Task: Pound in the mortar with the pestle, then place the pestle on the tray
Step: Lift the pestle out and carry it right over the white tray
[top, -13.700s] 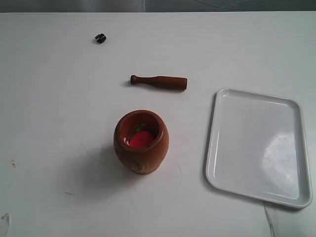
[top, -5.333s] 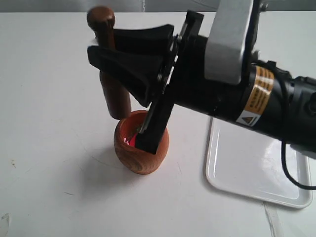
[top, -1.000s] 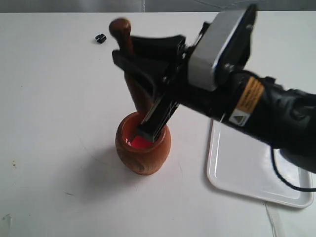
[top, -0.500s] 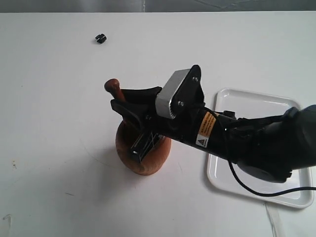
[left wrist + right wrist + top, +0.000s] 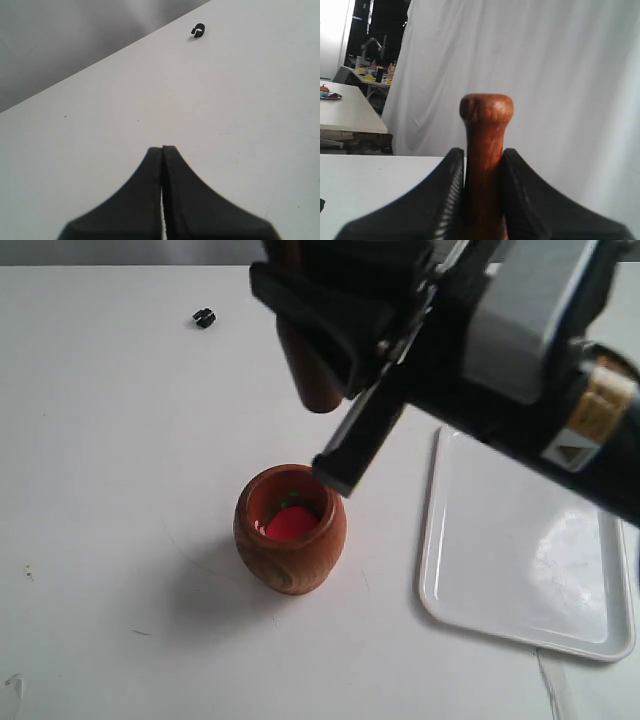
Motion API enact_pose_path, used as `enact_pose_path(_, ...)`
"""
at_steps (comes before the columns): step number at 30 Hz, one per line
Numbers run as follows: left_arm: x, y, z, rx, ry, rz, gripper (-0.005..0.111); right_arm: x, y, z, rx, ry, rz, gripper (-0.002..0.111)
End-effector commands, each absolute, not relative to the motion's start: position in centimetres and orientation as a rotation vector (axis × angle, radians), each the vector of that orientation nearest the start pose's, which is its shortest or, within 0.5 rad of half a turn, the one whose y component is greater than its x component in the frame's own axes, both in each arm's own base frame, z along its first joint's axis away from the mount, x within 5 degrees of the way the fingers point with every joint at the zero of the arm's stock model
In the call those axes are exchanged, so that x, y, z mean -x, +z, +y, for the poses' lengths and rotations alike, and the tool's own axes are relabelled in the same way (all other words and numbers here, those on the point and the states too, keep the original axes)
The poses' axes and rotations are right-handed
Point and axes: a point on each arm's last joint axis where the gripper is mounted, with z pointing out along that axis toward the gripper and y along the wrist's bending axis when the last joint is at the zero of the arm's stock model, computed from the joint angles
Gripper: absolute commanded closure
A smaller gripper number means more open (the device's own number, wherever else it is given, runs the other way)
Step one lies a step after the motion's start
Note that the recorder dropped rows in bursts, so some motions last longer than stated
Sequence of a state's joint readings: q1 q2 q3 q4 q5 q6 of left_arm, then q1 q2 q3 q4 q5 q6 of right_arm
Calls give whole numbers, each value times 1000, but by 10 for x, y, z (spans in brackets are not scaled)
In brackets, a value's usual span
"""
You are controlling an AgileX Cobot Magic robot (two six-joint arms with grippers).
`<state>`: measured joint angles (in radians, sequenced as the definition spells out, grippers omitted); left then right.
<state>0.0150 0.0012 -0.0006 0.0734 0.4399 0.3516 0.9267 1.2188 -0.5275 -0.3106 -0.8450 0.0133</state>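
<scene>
The reddish-brown wooden mortar [image 5: 290,530] stands on the white table, with something red and a bit of green inside it. High up and in front of it, my right gripper [image 5: 300,280] is shut on the pestle [image 5: 312,372], whose thick end hangs clear of the mortar's mouth. In the right wrist view the pestle [image 5: 485,155] stands upright between the fingers [image 5: 451,190], knob end up; the gripper [image 5: 484,160] clamps its handle. The white tray [image 5: 520,550] lies right of the mortar, partly hidden by the arm. My left gripper [image 5: 162,148] is shut on nothing over bare table.
A tiny black object [image 5: 204,317] lies on the table at the far left; the left wrist view catches it too [image 5: 198,31]. The right arm's bulky body [image 5: 520,380] fills the upper right of the exterior view.
Half a second ago the pestle was pushed down into the mortar. The right gripper has since lifted it up and out, so it now hangs well clear of the mouth.
</scene>
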Motion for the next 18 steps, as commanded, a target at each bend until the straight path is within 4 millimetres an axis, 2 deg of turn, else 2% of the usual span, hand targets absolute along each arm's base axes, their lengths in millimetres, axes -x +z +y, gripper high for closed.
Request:
enact_pose_path(1,-51,174,3,-361,302,1897,107,-112,324,173,918,659,1120,108)
enact_pose_path(4,-51,174,3,-361,302,1897,107,-100,333,147,901,603,1211,108)
enact_pose_path(8,-51,174,3,-361,302,1897,107,-85,330,113,865,581,1439,108)
enact_pose_path(10,-51,174,3,-361,302,1897,107,-79,326,103,856,590,1536,108)
enact_pose_path(15,-51,174,3,-361,302,1897,107,-74,309,91,759,639,1825,108)
enact_pose_path(18,-51,174,3,-361,302,1897,107,-79,297,89,711,557,1988,108)
